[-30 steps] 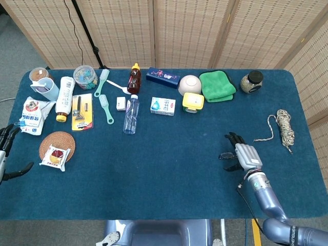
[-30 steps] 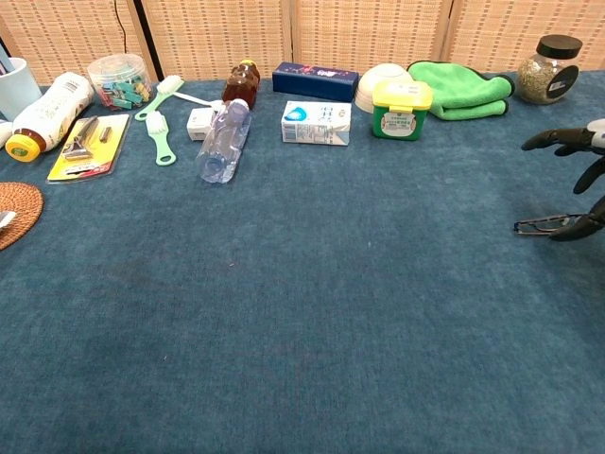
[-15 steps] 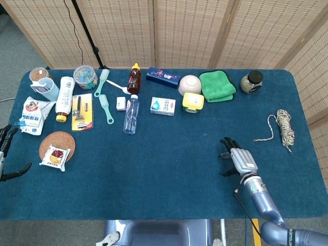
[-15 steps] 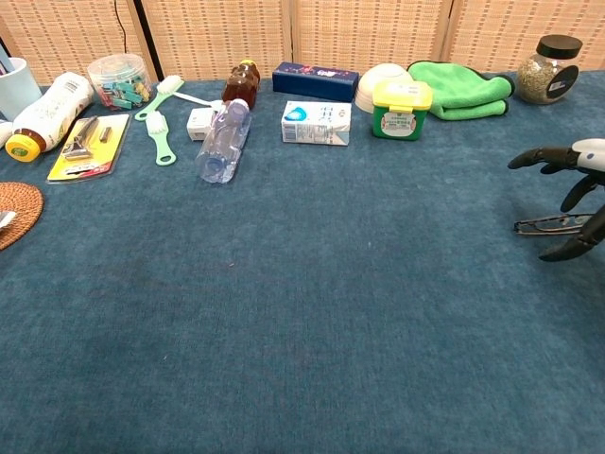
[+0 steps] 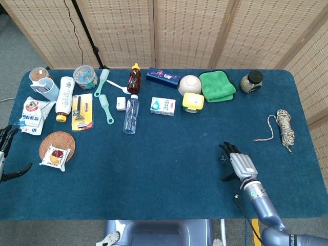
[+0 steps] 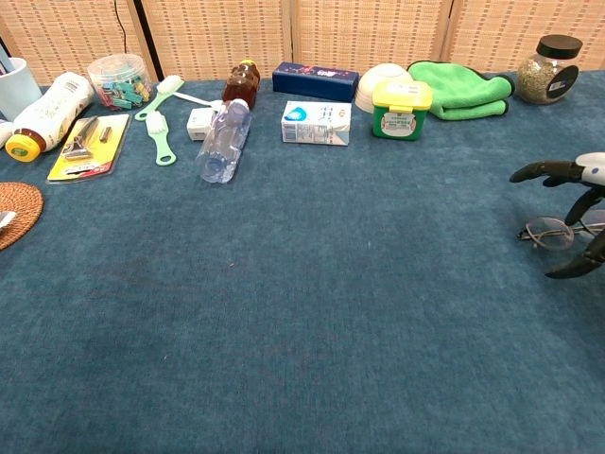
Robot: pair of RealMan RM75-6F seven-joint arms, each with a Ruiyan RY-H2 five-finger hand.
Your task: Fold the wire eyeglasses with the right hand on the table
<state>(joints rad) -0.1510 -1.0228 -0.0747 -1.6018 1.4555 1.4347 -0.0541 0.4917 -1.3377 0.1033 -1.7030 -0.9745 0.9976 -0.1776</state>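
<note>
The wire eyeglasses [image 6: 546, 230] sit at the right edge of the chest view, tilted so that one round lens faces the camera. My right hand [image 6: 579, 216] is over their right side. One finger curls down onto the frame, and the thumb sticks out below, apart from it. In the head view the right hand [image 5: 239, 164] is low on the blue table, and the eyeglasses [image 5: 224, 158] show as a thin dark shape at its fingertips. My left hand [image 5: 5, 152] hangs at the table's left edge with its fingers apart, holding nothing.
A coiled rope [image 5: 283, 127] lies to the right of my right hand. A green cloth [image 5: 217, 85], a jar [image 5: 251, 81], a bowl [image 5: 189, 84] and a yellow-lidded tub [image 5: 193, 102] stand along the back. A bottle [image 5: 131, 114] and brushes lie at the back left.
My right hand has drawn back toward me. The eyeglasses came with it and went from lying flat to tilted, with a lens now showing. The left hand has barely moved.
</note>
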